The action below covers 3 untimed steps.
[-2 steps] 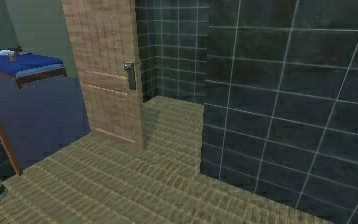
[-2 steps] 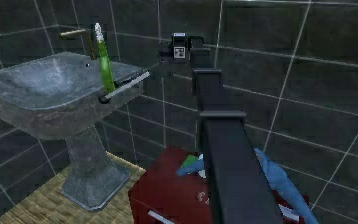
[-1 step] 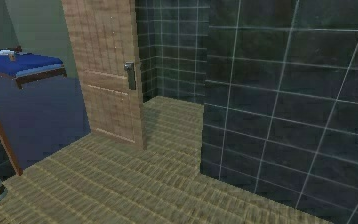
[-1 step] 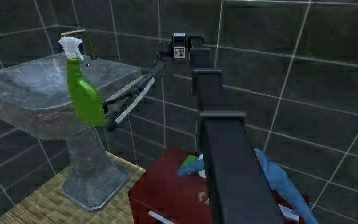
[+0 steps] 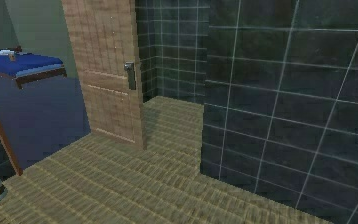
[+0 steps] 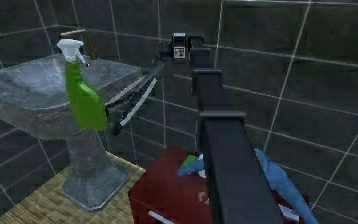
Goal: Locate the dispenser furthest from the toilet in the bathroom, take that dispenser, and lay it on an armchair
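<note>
A green spray bottle (image 6: 88, 98) with a white trigger top hangs in front of a grey pedestal sink (image 6: 27, 90), its base clear of the basin and the floor. The gripper (image 6: 112, 113) holds this bottle at its far end, its thin fingers slanting down to the left from the dark arm (image 6: 219, 130). Two small white marker squares (image 6: 179, 46) sit at the arm's far end against the dark tiled wall.
A red box (image 6: 165, 190) with a blue cloth (image 6: 277, 185) on it stands beside the arm, near the sink's foot. In the forward view an open wooden door (image 5: 109, 65) leads to a room with a blue bed (image 5: 25, 66). A dark tiled wall (image 5: 287, 90) juts out at the right.
</note>
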Available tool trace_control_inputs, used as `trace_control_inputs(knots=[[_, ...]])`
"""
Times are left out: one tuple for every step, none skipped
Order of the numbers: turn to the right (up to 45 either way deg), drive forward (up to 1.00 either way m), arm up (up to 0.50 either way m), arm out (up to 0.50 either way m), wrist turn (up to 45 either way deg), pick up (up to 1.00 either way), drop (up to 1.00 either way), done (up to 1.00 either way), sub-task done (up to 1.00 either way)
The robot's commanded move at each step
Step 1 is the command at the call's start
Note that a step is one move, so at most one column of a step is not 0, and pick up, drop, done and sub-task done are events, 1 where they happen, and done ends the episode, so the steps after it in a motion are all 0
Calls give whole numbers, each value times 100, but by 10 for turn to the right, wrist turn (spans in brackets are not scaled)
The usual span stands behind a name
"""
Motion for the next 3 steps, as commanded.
trace_control_inputs(knots=[[0, 0, 0, -48, 0, 0, 0, 0, 0], [-330, 0, 0, 0, 0, 0, 0, 0, 0], [0, 100, 0, 0, 0, 0, 0, 0, 0]])
